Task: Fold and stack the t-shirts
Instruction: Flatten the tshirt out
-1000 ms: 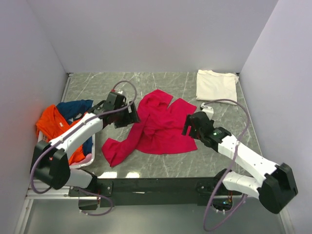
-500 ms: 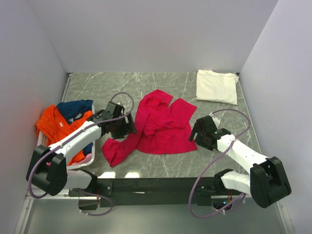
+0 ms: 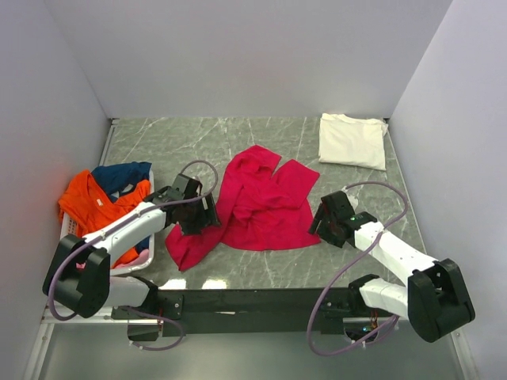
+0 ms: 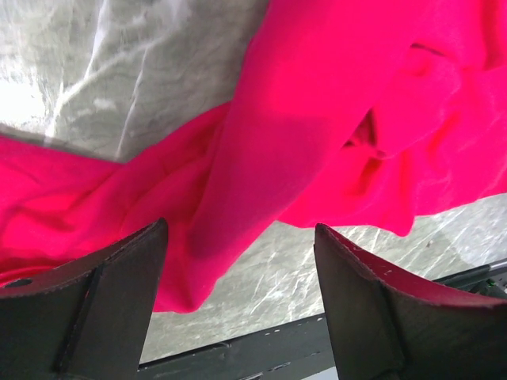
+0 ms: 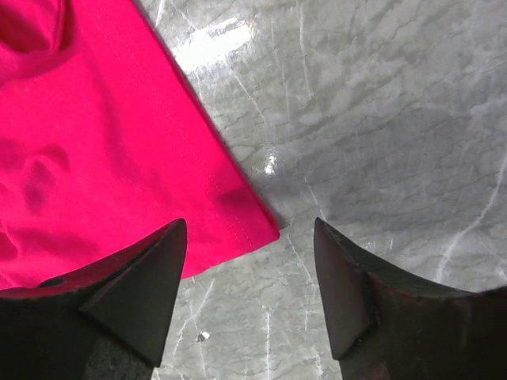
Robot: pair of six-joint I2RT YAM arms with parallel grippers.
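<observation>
- Crimson-pink t-shirt (image 3: pixel 261 202) lies crumpled at mid-table, unfolded; long axis runs diagonally, a narrow twisted tail pointing near-left and the broad bunched body reaching far-right
- Left gripper (image 3: pixel 207 214) sits low at the shirt's left edge, where the tail meets the body; in the left wrist view the left gripper (image 4: pixel 239 237) has its jaws wide apart, straddling a raised fold of the crimson-pink t-shirt (image 4: pixel 333 103), not closed on it
- Right gripper (image 3: pixel 321 224) is at the shirt's near-right corner; in the right wrist view the right gripper (image 5: pixel 249 229) is spread, with the hemmed corner of the crimson-pink t-shirt (image 5: pixel 95 150) between the fingers; contact cannot be told
- Cream-white t-shirt (image 3: pixel 352 141) lies folded flat at the far-right corner of the table (image 3: pixel 174 142), well apart from the crimson one
- Orange tee (image 3: pixel 91 202) and navy tee (image 3: pixel 119 174) are heaped in the basket (image 3: pixel 70 229) at the left edge
</observation>
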